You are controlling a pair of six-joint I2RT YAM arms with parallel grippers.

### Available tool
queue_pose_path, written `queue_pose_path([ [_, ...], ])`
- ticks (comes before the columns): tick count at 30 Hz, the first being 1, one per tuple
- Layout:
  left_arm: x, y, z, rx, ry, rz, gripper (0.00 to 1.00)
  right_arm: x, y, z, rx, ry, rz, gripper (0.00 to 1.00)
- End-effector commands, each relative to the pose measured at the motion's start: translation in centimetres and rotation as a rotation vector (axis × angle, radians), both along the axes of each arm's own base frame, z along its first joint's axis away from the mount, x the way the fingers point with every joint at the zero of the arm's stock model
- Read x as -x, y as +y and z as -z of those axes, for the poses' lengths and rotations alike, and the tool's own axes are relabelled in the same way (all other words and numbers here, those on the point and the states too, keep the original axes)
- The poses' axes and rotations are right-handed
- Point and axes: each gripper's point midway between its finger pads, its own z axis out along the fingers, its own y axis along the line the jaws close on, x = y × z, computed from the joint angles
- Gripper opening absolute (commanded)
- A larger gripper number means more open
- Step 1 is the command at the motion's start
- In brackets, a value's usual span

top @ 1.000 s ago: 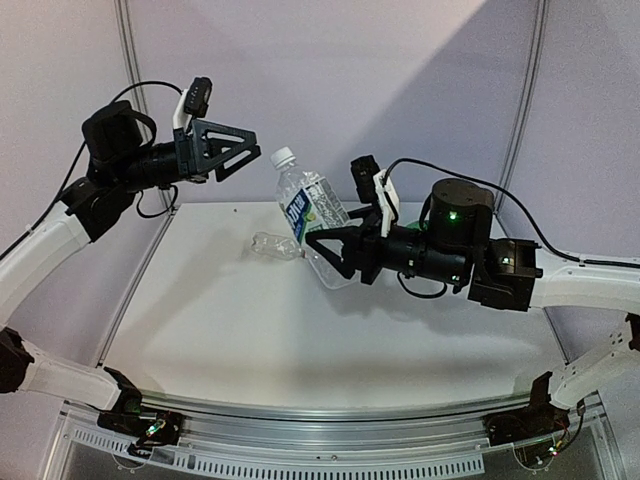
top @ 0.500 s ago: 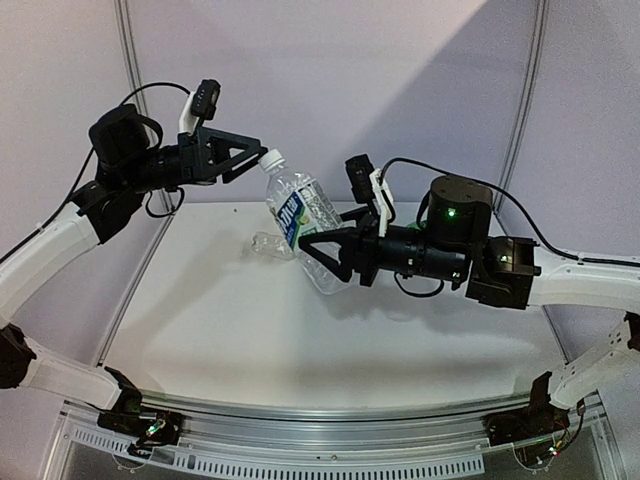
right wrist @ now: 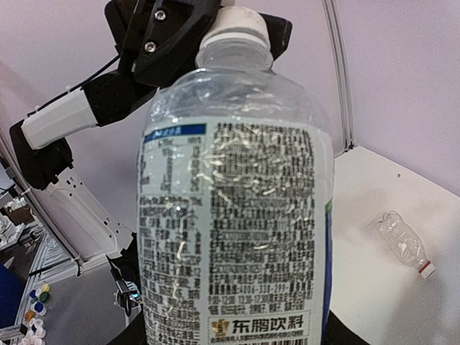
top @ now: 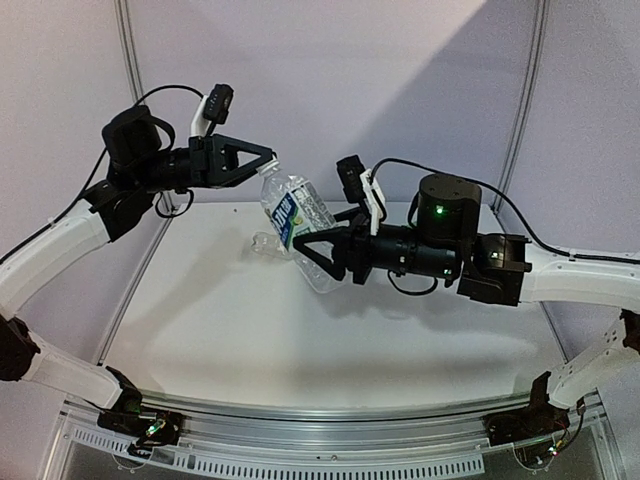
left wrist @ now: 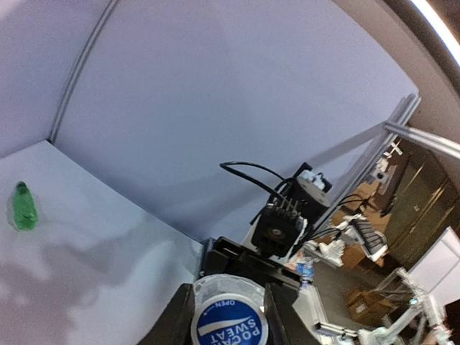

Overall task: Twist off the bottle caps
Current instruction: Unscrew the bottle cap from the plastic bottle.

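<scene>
Hiding white cap [right wrist: 231, 21]: left gripper [top: 266, 160].

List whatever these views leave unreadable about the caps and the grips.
- Left gripper on the white cap: too small in the top view and cut by the bottom edge in the left wrist view, so clamped or not is unclear.
- Right gripper: in the right wrist view the labelled bottle covers its hold.
- Green bottle: too small in the left wrist view to show its cap.
- Unlabelled bottle: partly hidden behind the labelled bottle in the top view.
</scene>
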Motion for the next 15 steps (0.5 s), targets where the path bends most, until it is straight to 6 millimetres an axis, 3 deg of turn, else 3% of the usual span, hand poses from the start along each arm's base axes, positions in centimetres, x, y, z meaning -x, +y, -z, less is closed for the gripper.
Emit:
queue_pose_path([
  [1,-0.1,-0.8,0.3,-0.006,0.004,0.027,0.21,0.0,0.3,-1.8,-0.036,-0.027,-0.010,0.00],
  [5,-0.9,-1.3,0.9,-0.024,0.045,0.007,0.11,-0.7,0.3,-1.7,-0.025,-0.037,0.025,0.00],
  [8,-2.8,-1.7,2.4,-0.079,0.133,-0.069,0.02,-1.9,0.4,-1.5,0.005,-0.060,0.087,0.00],
  [12,-5.2,-2.2,5.4,-0.199,0.279,-0.214,0.02,-5.4,0.2,0.3,0.198,-0.104,0.301,0.00],
  [15,-7.1,-1.7,8.0,-0.317,0.419,-0.369,0.03,-7.5,0.4,2.1,0.412,-0.231,0.475,0.00],
])
